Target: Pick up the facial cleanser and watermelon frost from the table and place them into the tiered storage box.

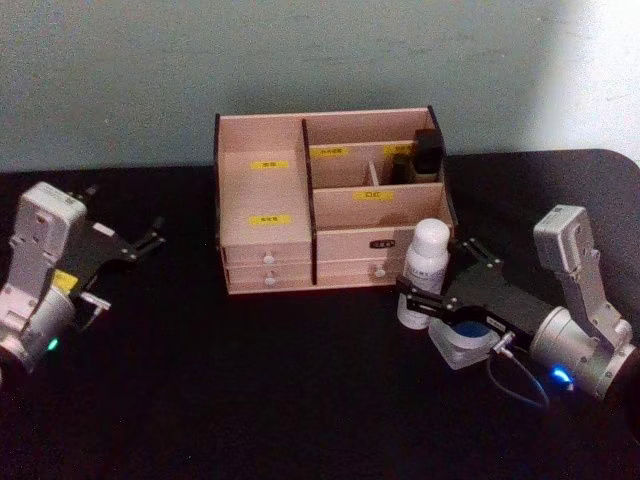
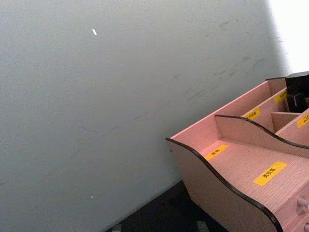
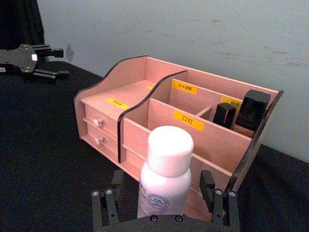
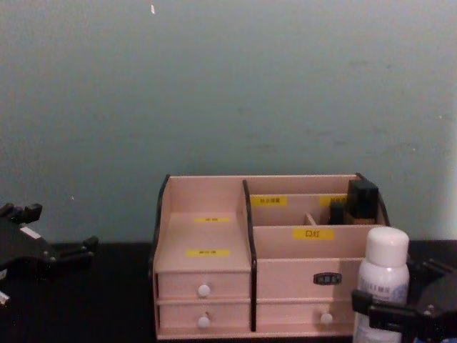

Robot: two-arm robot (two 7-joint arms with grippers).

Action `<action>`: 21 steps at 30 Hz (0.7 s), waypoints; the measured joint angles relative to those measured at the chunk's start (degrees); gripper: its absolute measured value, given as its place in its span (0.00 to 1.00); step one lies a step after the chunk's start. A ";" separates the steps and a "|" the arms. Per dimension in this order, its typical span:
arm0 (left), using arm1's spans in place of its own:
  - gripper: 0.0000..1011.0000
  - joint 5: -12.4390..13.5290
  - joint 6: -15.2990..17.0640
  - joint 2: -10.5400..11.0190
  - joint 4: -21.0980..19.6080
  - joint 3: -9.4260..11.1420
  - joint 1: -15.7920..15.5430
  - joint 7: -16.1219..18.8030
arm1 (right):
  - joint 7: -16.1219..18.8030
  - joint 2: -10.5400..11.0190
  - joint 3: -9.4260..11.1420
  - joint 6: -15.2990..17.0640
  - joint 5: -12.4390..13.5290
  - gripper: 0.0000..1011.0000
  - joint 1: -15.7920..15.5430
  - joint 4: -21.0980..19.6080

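While right tool [image 1: 438, 280] straddles white bottle [image 1: 425, 258], spread, not gripping | left tool [image 3: 57, 63] spread, parked

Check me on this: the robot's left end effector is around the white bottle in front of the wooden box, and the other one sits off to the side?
Wrong side: the head view shows the right end effector around the white bottle in front of the wooden box; the left end effector sits off to the side.
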 joint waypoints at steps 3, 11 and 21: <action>0.99 0.00 0.00 0.00 0.00 0.00 0.00 0.00 | 0.00 -0.22 -0.03 0.24 0.14 0.99 0.27 0.32; 0.99 0.00 0.00 0.00 0.00 0.00 0.00 0.00 | -0.07 -0.58 -0.22 0.67 0.24 0.99 0.68 0.98; 0.99 0.00 0.00 0.00 0.00 0.00 0.00 0.00 | -0.06 -0.81 -0.34 0.86 0.38 0.99 1.07 1.83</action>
